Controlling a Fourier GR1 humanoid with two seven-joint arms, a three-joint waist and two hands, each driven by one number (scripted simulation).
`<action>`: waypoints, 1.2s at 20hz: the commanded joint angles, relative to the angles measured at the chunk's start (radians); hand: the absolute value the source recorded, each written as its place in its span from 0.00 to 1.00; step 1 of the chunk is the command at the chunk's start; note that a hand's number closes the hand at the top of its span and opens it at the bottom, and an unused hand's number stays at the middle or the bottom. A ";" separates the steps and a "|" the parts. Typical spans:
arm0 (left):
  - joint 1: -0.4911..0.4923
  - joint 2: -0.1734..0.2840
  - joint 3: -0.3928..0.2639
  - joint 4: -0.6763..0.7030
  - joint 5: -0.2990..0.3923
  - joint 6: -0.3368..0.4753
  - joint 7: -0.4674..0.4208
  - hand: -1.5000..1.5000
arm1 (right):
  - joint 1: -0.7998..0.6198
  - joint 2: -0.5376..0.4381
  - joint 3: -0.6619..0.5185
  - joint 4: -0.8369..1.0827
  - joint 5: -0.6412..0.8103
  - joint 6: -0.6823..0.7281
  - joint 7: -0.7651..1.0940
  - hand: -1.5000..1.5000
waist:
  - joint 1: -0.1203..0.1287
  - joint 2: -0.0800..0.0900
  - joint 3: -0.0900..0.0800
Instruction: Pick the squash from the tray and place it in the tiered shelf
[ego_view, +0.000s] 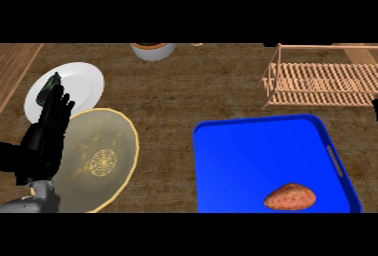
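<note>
Brown woven counter (162, 95) fills your head view, with lighter wood planks along its far-left side. Use the blue tray (244, 150) as your landmark: it sits low and right of centre. Your squash (290, 196), orange-brown and speckled, lies inside the tray near its near-right corner, untouched. Beyond the tray's far-right corner you see the tiered shelf (321, 85), a pale wooden slatted rack, well apart from the squash. Left of the tray lies a yellow-rimmed patterned plate (103, 160); farther left and behind that, a white plate (77, 82). A grey pot (153, 50) stands at the far edge, beyond the tray's far-left corner. Your left hand (48, 132) shows far left of the tray, fingers straight and up, holding nothing, overlapping both plates. A sliver of your right hand is visible at the right edge.
</note>
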 joint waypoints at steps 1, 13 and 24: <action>0.018 -0.044 -0.050 0.021 -0.051 0.018 -0.042 0.50 | -0.010 -0.019 -0.005 0.183 0.044 -0.137 -0.131 1.00 | 0.004 0.002 0.001; 0.003 -0.054 -0.031 0.004 -0.045 0.013 -0.027 0.50 | -0.263 -0.099 0.026 0.720 0.071 -0.430 -0.339 1.00 | 0.012 0.003 0.001; -0.023 -0.034 0.004 0.044 -0.015 -0.031 -0.022 0.50 | -0.410 -0.136 -0.035 1.091 0.006 -0.602 -0.468 1.00 | 0.011 0.005 0.001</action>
